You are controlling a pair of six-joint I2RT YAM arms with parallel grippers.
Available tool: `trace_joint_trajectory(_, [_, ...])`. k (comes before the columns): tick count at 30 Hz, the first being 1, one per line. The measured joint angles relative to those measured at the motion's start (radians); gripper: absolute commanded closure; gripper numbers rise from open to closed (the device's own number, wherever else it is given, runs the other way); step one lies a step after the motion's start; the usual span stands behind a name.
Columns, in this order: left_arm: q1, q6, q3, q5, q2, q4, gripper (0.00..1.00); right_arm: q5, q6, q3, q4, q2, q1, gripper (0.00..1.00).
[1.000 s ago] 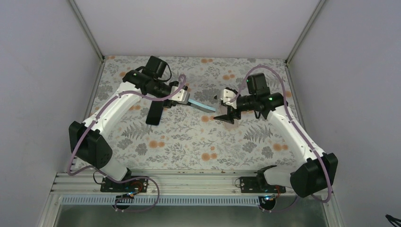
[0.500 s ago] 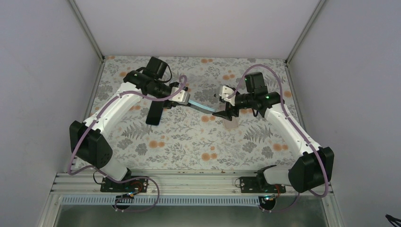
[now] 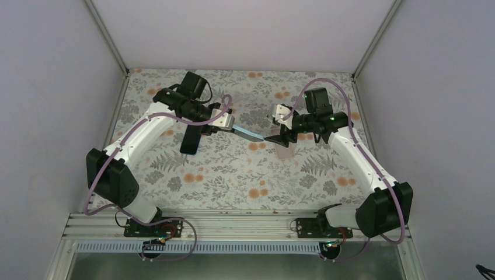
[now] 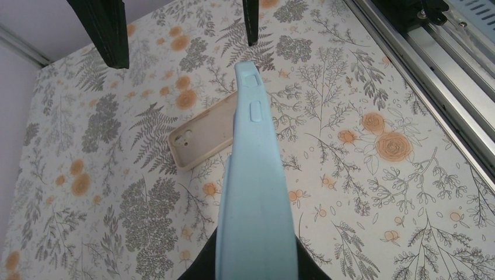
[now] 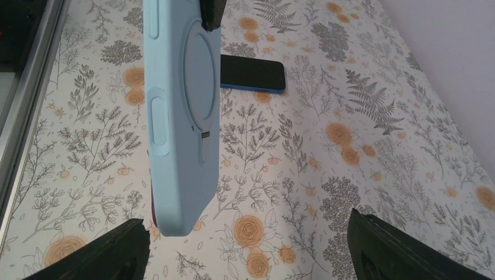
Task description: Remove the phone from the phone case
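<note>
My left gripper is shut on one end of a light blue phone case and holds it above the table, its free end pointing at my right gripper. In the left wrist view the case rises from my left gripper. In the right wrist view the case hangs edge-on with its tip just ahead of my right gripper, which is open and empty. A dark red sliver shows at the case's lower edge. I cannot tell whether a phone is inside.
A black phone with a blue rim lies flat on the floral table under the left arm; it also shows in the right wrist view. An empty beige case lies below the right gripper and also shows in the left wrist view.
The right arm has shifted slightly left, bringing its open gripper up to the free end of the blue case. The left gripper still holds the case in about the same place.
</note>
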Motion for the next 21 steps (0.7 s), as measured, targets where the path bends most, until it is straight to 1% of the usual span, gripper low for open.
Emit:
trace_joint_trajectory(10, [0.000, -0.001, 0.001, 0.000, 0.000, 0.000, 0.98, -0.002, -0.016, 0.000, -0.028, 0.004, 0.000, 0.15])
trace_joint_trajectory(21, [0.000, -0.007, 0.023, 0.001, 0.000, -0.001, 0.98, -0.002, -0.016, 0.000, -0.026, 0.052, 0.000, 0.16])
